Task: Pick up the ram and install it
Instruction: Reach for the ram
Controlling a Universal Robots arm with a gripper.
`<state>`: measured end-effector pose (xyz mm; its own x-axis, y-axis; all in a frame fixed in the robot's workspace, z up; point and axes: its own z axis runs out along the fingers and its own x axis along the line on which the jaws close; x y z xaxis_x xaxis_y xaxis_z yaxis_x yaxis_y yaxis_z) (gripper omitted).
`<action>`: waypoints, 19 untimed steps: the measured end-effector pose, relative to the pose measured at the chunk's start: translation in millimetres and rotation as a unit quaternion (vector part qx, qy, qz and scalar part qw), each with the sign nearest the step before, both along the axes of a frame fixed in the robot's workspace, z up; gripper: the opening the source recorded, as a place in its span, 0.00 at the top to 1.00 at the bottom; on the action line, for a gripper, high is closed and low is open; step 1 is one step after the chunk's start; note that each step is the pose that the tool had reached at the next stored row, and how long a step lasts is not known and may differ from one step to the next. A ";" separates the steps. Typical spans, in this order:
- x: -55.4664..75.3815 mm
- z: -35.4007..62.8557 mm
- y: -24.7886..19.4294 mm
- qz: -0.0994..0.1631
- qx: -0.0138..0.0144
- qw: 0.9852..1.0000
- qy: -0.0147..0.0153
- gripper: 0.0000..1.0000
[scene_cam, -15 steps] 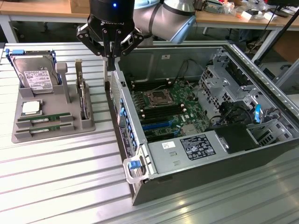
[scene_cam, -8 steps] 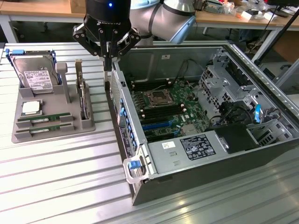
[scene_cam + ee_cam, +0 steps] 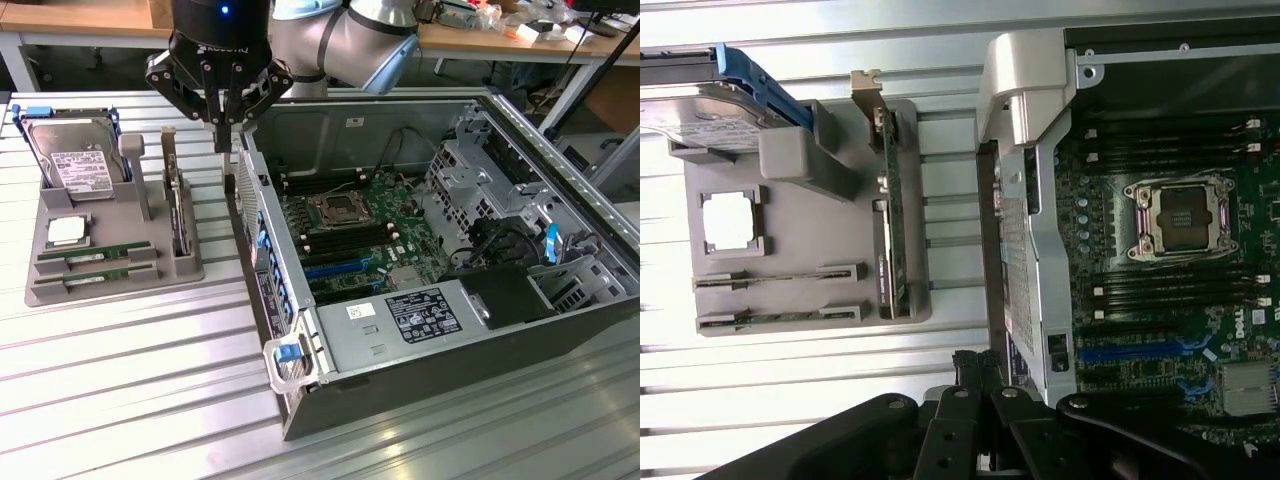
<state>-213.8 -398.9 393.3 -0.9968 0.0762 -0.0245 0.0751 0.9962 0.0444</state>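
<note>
jaws pressed fully together (holding nothing) by the case wall (image 3: 262,235), ram (image 3: 97,257) lying in tray (image 3: 190,268).

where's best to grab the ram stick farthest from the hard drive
Pinch the ram stick at mid-length across its thin faces, coming straight down from above. It appears to stand on edge, slotted into the tray, so only its long top edge is exposed.
</note>
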 end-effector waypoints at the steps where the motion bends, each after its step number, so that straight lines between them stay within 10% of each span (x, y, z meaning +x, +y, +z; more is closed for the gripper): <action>1: -1.2 0.0 0.0 0.000 0.000 1.000 0.000 0.89; 19: -13.9 0.0 0.0 0.000 0.000 1.000 0.000 0.89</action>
